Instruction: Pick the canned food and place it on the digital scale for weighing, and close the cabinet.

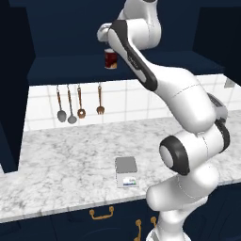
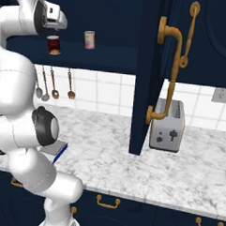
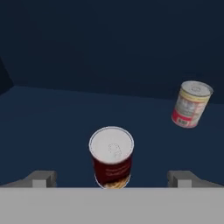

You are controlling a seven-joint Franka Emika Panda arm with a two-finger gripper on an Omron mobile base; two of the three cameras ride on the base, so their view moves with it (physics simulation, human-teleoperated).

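While the arm reached up into the open cabinet, the scene stood thus:
Cabinet [image 2: 115, 21]: navy, open; its door [image 2: 152, 74] swung out over the counter, with curved brass handles showing on it.
Counter [image 1: 61, 160]: grey-white marble, under a white tiled wall hung with four utensils [image 1: 70, 110].
Arm [image 1: 188, 103]: white, raised from the base up to the cabinet shelf.
Toaster [image 2: 168, 125]: silver, at the back of the counter just behind the open door.
Scale [image 1: 126, 171]: flat, with a grey plate, near the counter's front edge, nothing on it.
Gripper [image 3: 111, 178]: jaws spread wide, holding nothing; a finger [image 3: 41, 178] stood on either side of the can, apart from it.
Can [image 3: 111, 157]: maroon label, silver top, upright on the shelf between the two fingers.
Second can [image 3: 191, 104]: pale cream and red, also on the shelf, well apart from the maroon one.
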